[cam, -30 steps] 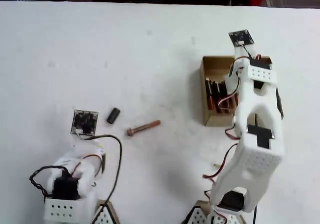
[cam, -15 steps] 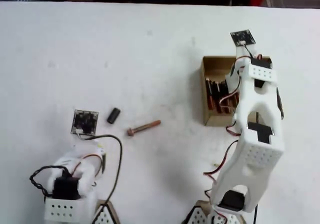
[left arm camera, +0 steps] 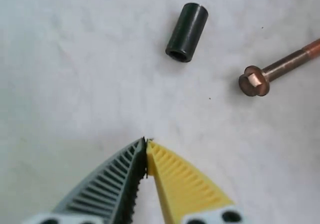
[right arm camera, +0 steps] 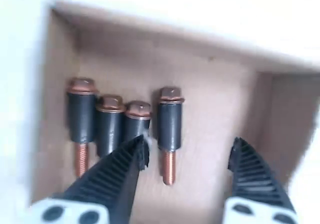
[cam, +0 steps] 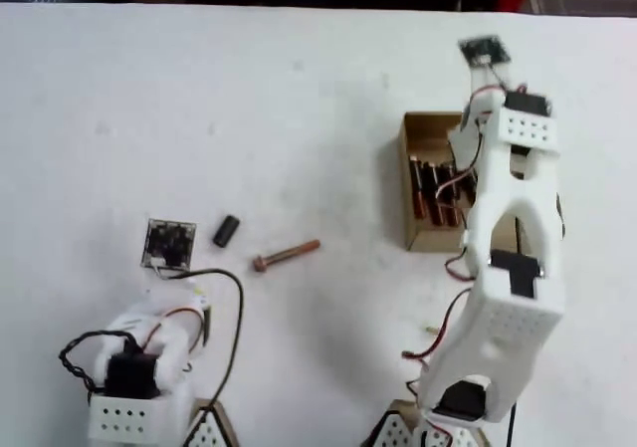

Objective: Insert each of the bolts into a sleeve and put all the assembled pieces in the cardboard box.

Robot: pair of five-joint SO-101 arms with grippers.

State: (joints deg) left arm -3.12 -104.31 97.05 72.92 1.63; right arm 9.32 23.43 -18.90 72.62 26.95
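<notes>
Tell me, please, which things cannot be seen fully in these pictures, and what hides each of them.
- High view: the right arm covers one side of the cardboard box, so its contents cannot be counted.
- Right wrist view: a finger of the right gripper hides the lower ends of two assembled pieces.
- Left wrist view: the bolt on the table is cut off by the picture's edge, so its threaded end is unseen.

Bright, even light; soft shadows
</notes>
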